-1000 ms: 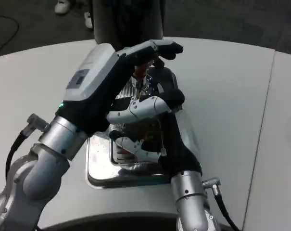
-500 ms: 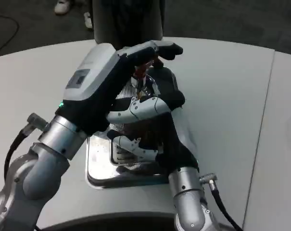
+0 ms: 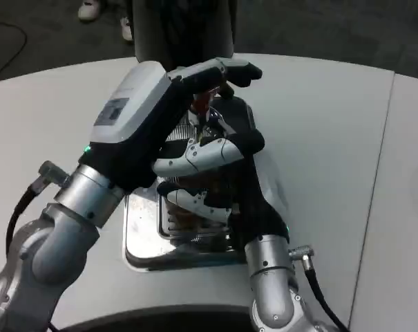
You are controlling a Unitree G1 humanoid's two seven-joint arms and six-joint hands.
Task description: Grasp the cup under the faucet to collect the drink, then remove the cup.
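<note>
Worktop: the white round worktop (image 3: 319,124) spreads out before me, with a dark floor past its far edge and a second white surface (image 3: 409,228) butting against it on the right.
My left arm: the silver forearm comes in from the near left, and my left hand (image 3: 150,117), white-backed with black sides, is raised over the middle of the scene.
Left hand state: its fingers (image 3: 226,69) reach to the far right, stretched out over the red faucet handle (image 3: 203,102); I cannot tell whether they press on it or close around it, so whether this hand is apart or clamped I cannot tell.
Drip tray: a shiny steel drip tray (image 3: 143,242) with a slotted grate lies on the worktop beneath both my hands, its near-left corner bare.
My right arm: the silver forearm rises from the near edge, right of centre, and my right hand (image 3: 233,190) sits just below the left one.
Right hand state: its white-and-black fingers (image 3: 195,155) are wrapped to the left around the cup, still closing, not yet clamped on it.
Cup: the clear cup with brownish drink (image 3: 205,183) stands over the tray grate, below the faucet, mostly hidden by my fingers.
</note>
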